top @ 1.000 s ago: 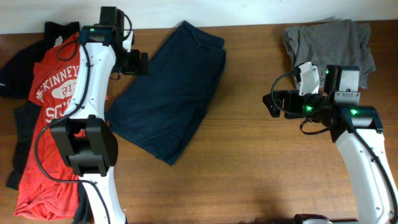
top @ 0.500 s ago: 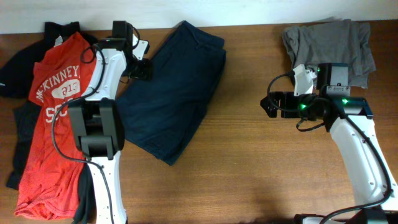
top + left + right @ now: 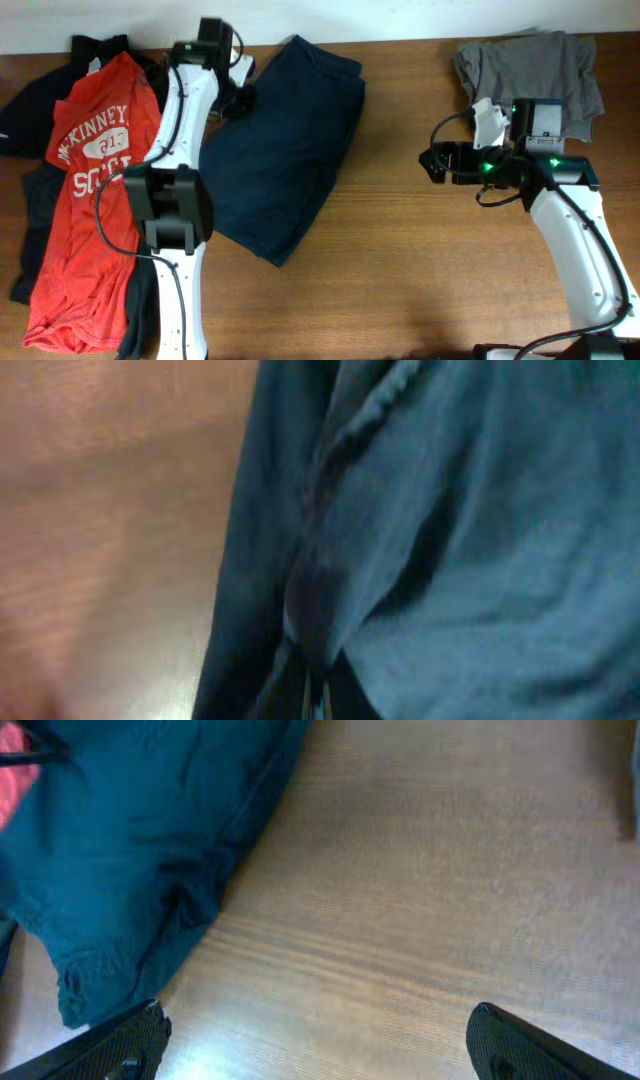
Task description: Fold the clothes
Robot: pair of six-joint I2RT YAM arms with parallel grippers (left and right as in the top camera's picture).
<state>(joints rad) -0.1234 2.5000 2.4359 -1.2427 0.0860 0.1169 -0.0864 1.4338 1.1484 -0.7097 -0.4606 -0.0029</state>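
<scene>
The dark navy shorts [image 3: 285,150] lie spread flat on the wooden table, left of centre. My left gripper [image 3: 243,97] is at their upper left edge. In the left wrist view it [image 3: 315,692] is shut on a pinched fold of the navy cloth [image 3: 450,510]. A red T-shirt [image 3: 90,190] with white lettering lies at the far left over black pieces [image 3: 28,110]. My right gripper [image 3: 428,163] hovers over bare wood to the right of the shorts. It is open [image 3: 315,1025], nothing between its fingers, with the shorts [image 3: 130,830] ahead of it.
A plain grey garment [image 3: 530,62] sits folded at the back right corner, just behind the right arm. Bare wooden table [image 3: 420,270] stretches between the shorts and the right arm and along the front.
The left arm swung down and to the right, reaching the shorts' upper left edge, and its jaws went from open to shut on the cloth. The right arm hardly moved.
</scene>
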